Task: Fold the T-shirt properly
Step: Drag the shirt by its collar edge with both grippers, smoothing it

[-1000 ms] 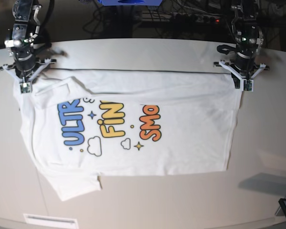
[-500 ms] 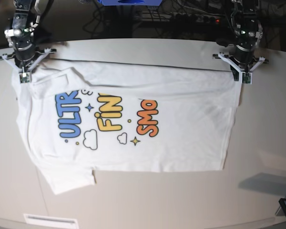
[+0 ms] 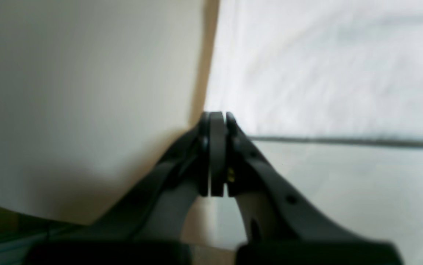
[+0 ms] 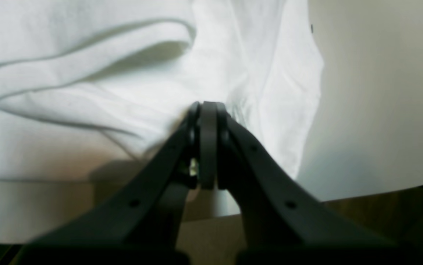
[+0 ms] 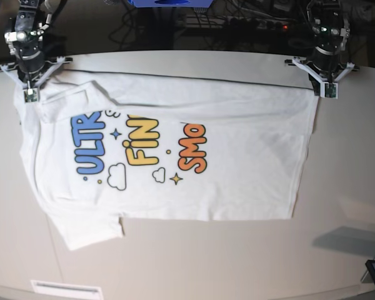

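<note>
Shirt: the T-shirt (image 5: 175, 156) lies print-up on the table (image 5: 337, 187), collar end toward 9 o'clock in the base view, hem toward 3 o'clock, its far edge stretched in a taut line along 12 o'clock.
Change: across the last second that far edge has travelled toward 12 o'clock, and the whole cloth has slid with it; the printed words sit higher in the view than before.
Arms then and now: both arms have backed toward the far table rim, keeping about the same spacing, so the edge between them stayed straight rather than sagging.
Left gripper: left gripper (image 3: 217, 117) has its jaws pressed fully together at the hem-side corner, at 1 o'clock in the base view; the wrist view shows cloth meeting the tips, so it looks pinched on the T-shirt.
Right gripper: right gripper (image 4: 206, 108) is likewise closed tight, with bunched white cloth gathered at its tips, at 11 o'clock in the base view near the shoulder.
Loose part: the near sleeve (image 5: 90, 228) trails flat at 7 o'clock.
Meaning: this reads as dragging the shirt flat and square before any further fold; the far side is already folded over part of the print.
Risk: a corner slipping free would let the edge go slack.
</note>
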You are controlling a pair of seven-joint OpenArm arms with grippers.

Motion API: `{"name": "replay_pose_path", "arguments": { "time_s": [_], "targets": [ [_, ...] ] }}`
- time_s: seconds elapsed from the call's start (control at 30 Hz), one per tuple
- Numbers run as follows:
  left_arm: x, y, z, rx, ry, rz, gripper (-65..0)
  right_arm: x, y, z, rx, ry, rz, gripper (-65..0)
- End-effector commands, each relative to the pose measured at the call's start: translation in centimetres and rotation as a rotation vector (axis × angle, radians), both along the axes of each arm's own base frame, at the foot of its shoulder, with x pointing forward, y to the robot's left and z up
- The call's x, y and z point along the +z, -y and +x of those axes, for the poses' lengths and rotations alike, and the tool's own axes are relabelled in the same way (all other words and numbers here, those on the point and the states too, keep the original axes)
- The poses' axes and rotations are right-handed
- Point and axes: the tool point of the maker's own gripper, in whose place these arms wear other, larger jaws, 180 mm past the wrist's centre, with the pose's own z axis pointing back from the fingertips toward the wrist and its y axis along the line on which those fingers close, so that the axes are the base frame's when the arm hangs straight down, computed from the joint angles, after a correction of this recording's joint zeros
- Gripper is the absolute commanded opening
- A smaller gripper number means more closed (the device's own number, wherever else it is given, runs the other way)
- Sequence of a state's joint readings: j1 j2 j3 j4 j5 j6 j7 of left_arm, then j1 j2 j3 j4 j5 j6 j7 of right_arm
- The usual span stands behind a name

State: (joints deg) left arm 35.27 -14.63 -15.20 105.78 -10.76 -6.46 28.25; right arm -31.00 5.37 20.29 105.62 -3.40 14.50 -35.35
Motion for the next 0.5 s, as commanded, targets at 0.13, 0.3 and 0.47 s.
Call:
{"name": "replay_pose_path", "arguments": {
  "time_s": [0.13, 0.3, 0.47],
  "targets": [
    [4.3, 0.0, 2.2, 0.025, 0.152, 0.020, -65.0, -0.2, 0.5, -0.6, -0.008, -0.043, -0.017, -64.7],
    [4.1, 0.0, 4.7, 0.042, 0.195, -0.009, -65.0, -0.2, 0.4, -0.4, -0.007, -0.040, -0.016, -64.7],
    [1.1, 1.1, 6.3, 0.054, 0.106, -0.072, -65.0, -0.2, 0.4, -0.3, -0.007, -0.038, -0.016, -64.7]
  ]
}}
